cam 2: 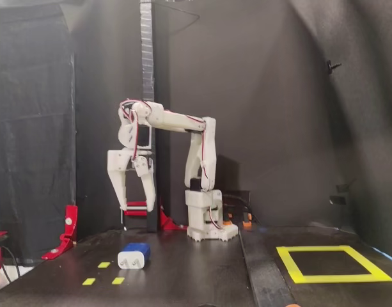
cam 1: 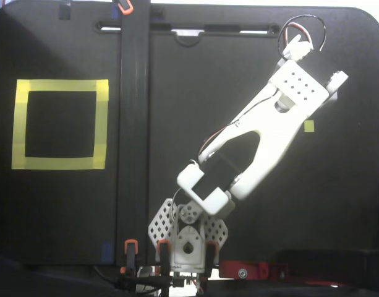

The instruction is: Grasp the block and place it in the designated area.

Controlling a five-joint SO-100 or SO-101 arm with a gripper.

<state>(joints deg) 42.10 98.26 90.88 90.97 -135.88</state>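
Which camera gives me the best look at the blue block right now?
The side-on fixed view: the block lies in plain sight on the table, below the open gripper, untouched. In the top-down fixed view the arm covers that spot, so the block does not show there.

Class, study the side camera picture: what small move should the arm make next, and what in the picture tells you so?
Probably lower straight down. In a fixed view the gripper hangs open, fingers pointing down, well above the block, which lies untouched on the table, far from the designated area.

Block (cam 2: 133, 256) left of designated area (cam 2: 291, 265)
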